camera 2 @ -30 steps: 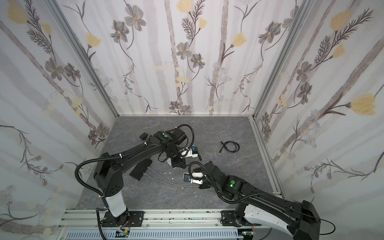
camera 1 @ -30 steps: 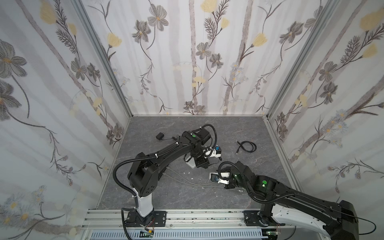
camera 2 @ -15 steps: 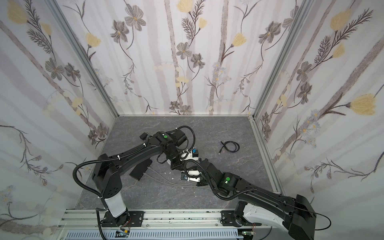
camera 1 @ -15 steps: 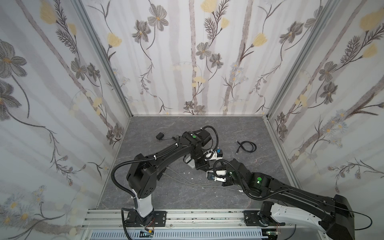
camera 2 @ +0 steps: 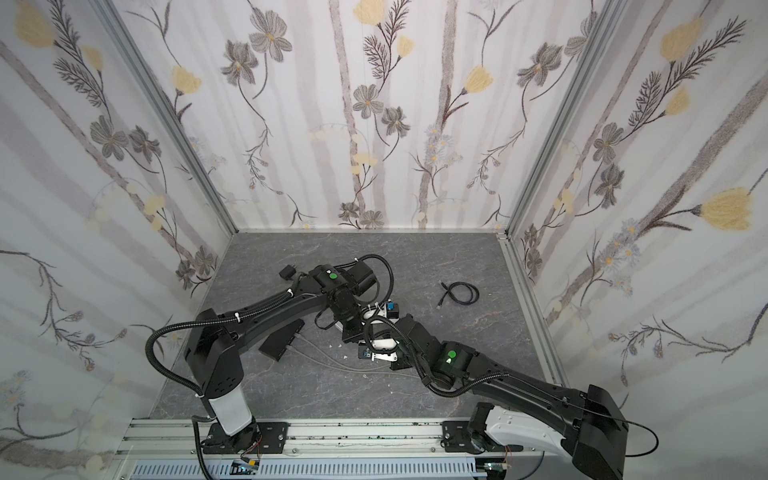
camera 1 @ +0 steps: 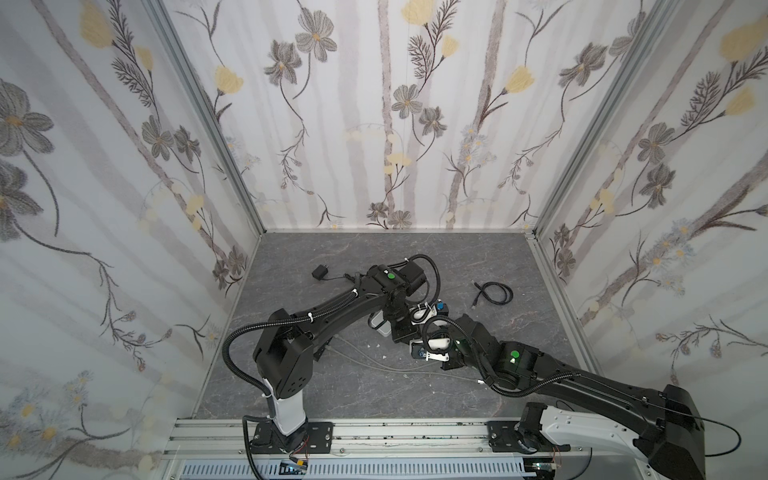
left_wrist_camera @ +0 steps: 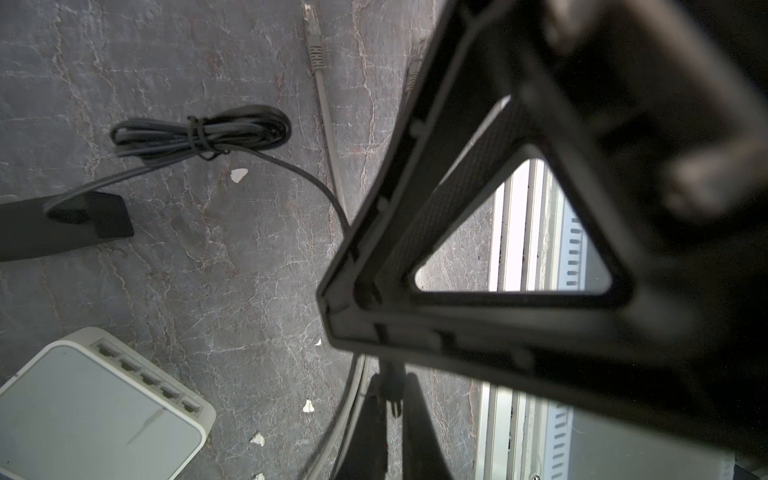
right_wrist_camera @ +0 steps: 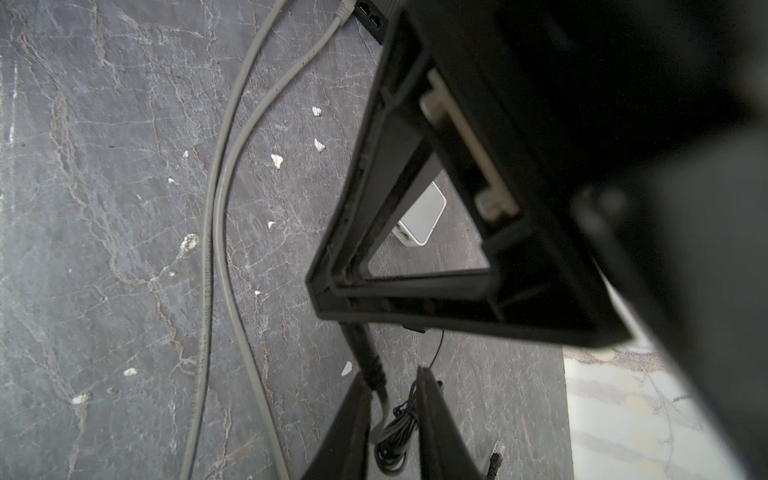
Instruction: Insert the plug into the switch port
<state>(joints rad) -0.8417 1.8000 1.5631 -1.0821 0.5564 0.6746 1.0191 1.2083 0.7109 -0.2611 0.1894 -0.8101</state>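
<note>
Black left arm (camera 1: 336,311) and right arm (camera 1: 602,381), green dots, seemingly white bases.

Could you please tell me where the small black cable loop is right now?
In both top views the black cable loop lies alone on the grey table, on the right side, between the left arm and the right wall.

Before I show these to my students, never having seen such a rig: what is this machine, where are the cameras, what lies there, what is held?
Two black robot arms with pincers, called grippers, work over a grey table. Two pictures look down from overhead; two come from wrist cameras. On the table lie a white switch, a black box with ports, grey cables, a coiled black cable and a black adapter. The left gripper is shut on a black plug. A plug also shows between the right gripper's fingers; whether gripped, I cannot tell.
</note>
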